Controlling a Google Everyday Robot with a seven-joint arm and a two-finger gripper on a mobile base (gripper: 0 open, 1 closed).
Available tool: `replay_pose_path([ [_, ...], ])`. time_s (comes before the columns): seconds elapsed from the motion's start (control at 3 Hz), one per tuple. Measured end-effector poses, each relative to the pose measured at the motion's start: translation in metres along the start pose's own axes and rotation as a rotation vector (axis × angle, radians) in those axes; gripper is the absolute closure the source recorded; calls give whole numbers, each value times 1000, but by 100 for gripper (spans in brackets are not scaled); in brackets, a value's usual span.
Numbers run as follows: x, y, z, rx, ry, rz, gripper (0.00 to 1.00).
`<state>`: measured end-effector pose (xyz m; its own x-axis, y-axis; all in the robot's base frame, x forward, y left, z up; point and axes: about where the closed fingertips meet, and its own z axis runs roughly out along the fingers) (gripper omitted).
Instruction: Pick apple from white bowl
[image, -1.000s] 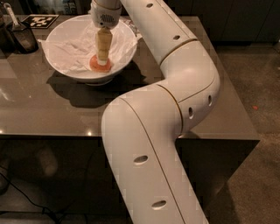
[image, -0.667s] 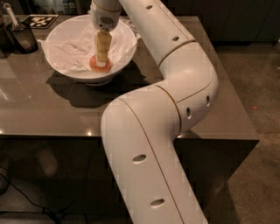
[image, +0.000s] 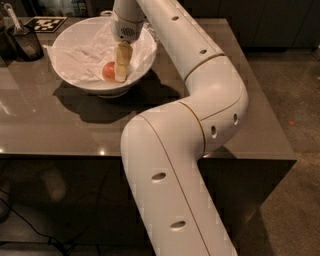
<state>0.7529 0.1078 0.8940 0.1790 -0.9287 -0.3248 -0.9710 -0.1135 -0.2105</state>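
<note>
Far to the left of the gripper, at the table's back corner, stood a small dark cup (image: 24, 41) with a utensil (image: 11, 14) sticking out of it. Just beside the cup, nearer the gripper, a black-and-white marker tag (image: 46, 22) lay flat on the table (image: 60, 125). Next came the white bowl (image: 75, 80), resting on the dark tabletop and lined with crumpled white paper (image: 85, 52). The apple (image: 108, 71) sat low inside the bowl on the paper, right against the left side of the gripper's tip. The gripper (image: 121, 75) pointed down at a tilt into the bowl from above, its pale tan end level with the apple and close to the paper. Whether it was open or closed around the apple could not be told, as the fruit showed only on its left side. To the right of the gripper, the thick white arm (image: 210, 95) ran across the table, bent at an elbow over the right edge and came down toward the camera. Farther right lay brown floor (image: 300, 90).
</note>
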Motion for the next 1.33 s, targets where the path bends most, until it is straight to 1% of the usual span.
replay_pose_path([
  [0.33,7,0,8,-15,-11,18,9],
  [1.0,10,4,5,-29,-29,39,13],
  [1.33,12,5,5,-31,-40,45,11],
])
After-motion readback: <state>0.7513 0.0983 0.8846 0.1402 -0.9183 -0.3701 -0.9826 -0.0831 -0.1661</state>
